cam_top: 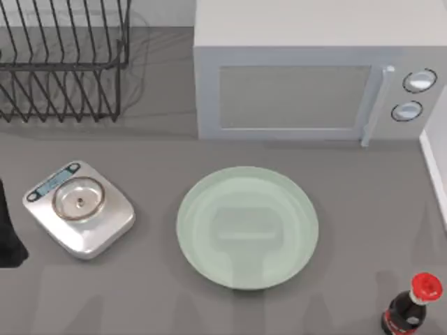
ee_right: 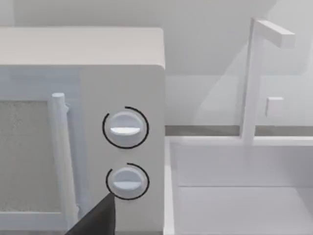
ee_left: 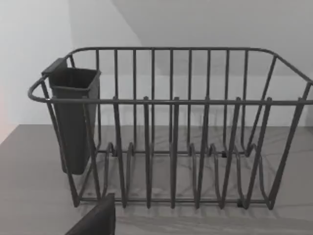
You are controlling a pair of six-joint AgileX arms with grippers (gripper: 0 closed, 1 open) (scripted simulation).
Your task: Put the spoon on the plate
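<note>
The plate (cam_top: 247, 227) lies flat and bare on the counter (cam_top: 349, 181), open to a drop from above. Where the spoon lies, and which way its handle points, we cannot tell. Our left arm (cam_top: 7, 234) waits well left of the plate, beyond the scale (cam_top: 79, 208). We cannot tell whether our fingers are spread or pressed together.

A rendered kitchen counter: a white boxy microwave (cam_top: 314, 70) at the back, a dark wire dish rack (cam_top: 63, 59) left of it, a white sink (ee_right: 234, 186) right of it.
</note>
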